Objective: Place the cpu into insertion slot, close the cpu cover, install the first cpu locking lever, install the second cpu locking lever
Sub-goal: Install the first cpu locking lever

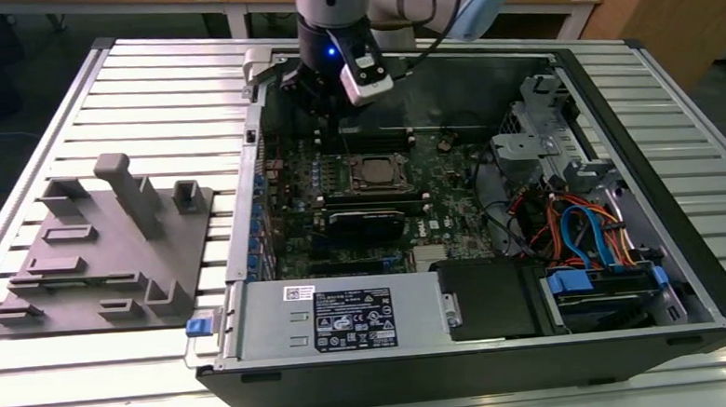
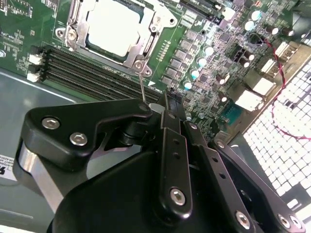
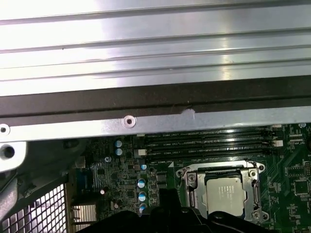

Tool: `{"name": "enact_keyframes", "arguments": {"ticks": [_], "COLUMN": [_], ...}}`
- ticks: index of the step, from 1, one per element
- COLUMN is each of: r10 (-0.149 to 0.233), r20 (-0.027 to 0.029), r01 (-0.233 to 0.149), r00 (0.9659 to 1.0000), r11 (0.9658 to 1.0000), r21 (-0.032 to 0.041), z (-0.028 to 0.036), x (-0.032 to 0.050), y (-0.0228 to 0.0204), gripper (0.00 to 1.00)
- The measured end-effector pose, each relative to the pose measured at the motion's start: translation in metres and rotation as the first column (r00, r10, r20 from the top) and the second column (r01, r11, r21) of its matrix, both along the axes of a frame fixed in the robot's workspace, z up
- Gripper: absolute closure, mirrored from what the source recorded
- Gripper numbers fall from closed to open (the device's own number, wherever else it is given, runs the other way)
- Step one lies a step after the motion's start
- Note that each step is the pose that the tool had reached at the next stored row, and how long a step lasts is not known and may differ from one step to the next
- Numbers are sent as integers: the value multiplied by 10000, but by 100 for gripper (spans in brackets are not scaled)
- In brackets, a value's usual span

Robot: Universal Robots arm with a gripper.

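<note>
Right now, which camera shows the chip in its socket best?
The second wrist view. There the chip is close and large, and its pale silver top sits inside the metal frame. The first wrist view shows the chip smaller but still clear. In the exterior view the chip is only a tiny square.

Circuit board (image 2: 19,34) green, dotted with silver-topped capacitors (image 2: 201,62) | cpu (image 2: 114,26) pale silver-grey, ringed by bright silver cpu cover (image 2: 146,42) | memory slots (image 2: 92,73) black | tool (image 2: 164,104) matte black, silver screws (image 2: 79,140) | tabletop (image 1: 145,84) silver, ribbed in stripes | fixture block (image 1: 105,259) plain grey | cables (image 1: 585,234) blue and orange | case (image 1: 471,370) black | power supply (image 1: 283,334) grey, black-and-white label (image 1: 354,318) | arm light (image 1: 332,51) grey
</note>
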State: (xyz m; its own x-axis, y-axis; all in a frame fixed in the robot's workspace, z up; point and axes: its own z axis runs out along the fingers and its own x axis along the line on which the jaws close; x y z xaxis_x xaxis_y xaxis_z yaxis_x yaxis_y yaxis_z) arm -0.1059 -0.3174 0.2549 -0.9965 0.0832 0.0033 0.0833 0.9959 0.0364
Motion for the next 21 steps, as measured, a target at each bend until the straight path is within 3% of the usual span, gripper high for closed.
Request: {"name": "enact_keyframes", "arguments": {"ticks": [11,21], "r10": [137,141], "r20": [0,0], "r01": [-137,-141], "r00": [9999,9999], "r11": [9999,9999], "r21": [52,52], "z": [-5,-5], "x": [0,74], "y": [70,82], "gripper": [89,89]}}
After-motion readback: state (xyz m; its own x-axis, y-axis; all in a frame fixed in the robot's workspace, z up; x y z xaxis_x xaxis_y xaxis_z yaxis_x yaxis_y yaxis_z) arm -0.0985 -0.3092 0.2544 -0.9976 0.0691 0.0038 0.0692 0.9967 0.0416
